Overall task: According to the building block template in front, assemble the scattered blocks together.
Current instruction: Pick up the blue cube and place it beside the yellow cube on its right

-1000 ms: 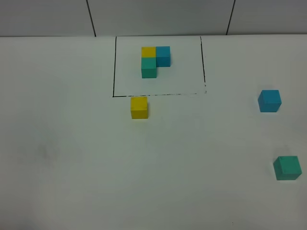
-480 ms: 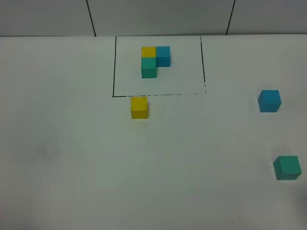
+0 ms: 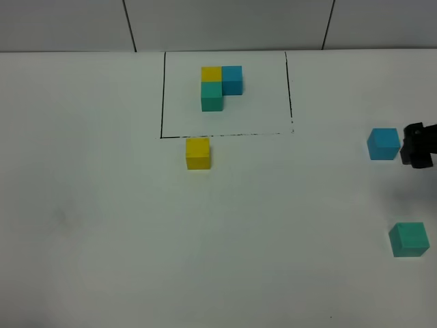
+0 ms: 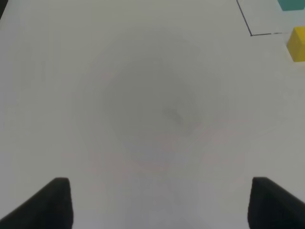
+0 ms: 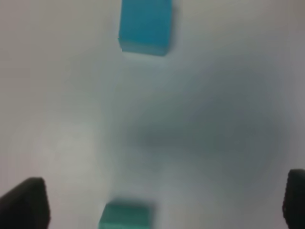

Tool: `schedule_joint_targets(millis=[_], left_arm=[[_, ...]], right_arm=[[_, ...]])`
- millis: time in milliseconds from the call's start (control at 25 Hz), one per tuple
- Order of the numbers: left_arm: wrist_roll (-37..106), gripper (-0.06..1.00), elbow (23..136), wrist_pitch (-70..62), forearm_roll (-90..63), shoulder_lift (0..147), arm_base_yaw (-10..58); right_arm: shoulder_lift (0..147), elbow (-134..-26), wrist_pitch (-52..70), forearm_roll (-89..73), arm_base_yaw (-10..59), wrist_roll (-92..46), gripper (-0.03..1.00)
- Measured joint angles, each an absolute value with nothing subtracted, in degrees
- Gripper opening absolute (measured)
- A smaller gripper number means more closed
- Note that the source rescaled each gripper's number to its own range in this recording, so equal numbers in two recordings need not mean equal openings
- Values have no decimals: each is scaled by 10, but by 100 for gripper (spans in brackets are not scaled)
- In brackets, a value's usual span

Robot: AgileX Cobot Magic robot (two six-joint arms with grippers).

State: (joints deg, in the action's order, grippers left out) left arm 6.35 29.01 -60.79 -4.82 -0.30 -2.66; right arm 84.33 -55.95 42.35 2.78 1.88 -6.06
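Observation:
The building block template (image 3: pixel 220 87), an L of yellow, blue and teal-green cubes, sits inside a thin black-lined rectangle (image 3: pixel 162 96) at the back. The scattered yellow block (image 3: pixel 198 153) lies just in front of that frame. The scattered blue block (image 3: pixel 384 143) is far right, and the teal-green block (image 3: pixel 408 239) is nearer, at the right edge. My right gripper (image 3: pixel 418 145) shows at the right edge, just right of the blue block. It is open and empty; its blurred wrist view shows the blue block (image 5: pixel 145 24) and the teal-green block (image 5: pixel 126 215). My left gripper (image 4: pixel 159 205) is open over bare table, with the yellow block (image 4: pixel 297 44) far off.
The white table (image 3: pixel 102 225) meets a grey panelled wall (image 3: pixel 225 24) at the back. A corner of the template's frame line (image 4: pixel 245 21) and a template cube (image 4: pixel 291 5) show at the edge of the left wrist view.
My right gripper has come into the high view at the right edge, beside the blue block. No block has moved.

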Motion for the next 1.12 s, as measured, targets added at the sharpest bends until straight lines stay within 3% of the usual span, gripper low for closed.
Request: schedule_joint_targets(millis=[240,440,1120], left_arm=[[63,70,290,-608,-48,-3,-27],[63,70,290,-608,-48,-3,-27],[63,70,290,-608,-48,-3,-27]], right_arm=[[993,-655,423,0,19,-114,100],[1079,-718,421,-29,18,-117,94],[1162,-735,365,-43,7,-97,88]])
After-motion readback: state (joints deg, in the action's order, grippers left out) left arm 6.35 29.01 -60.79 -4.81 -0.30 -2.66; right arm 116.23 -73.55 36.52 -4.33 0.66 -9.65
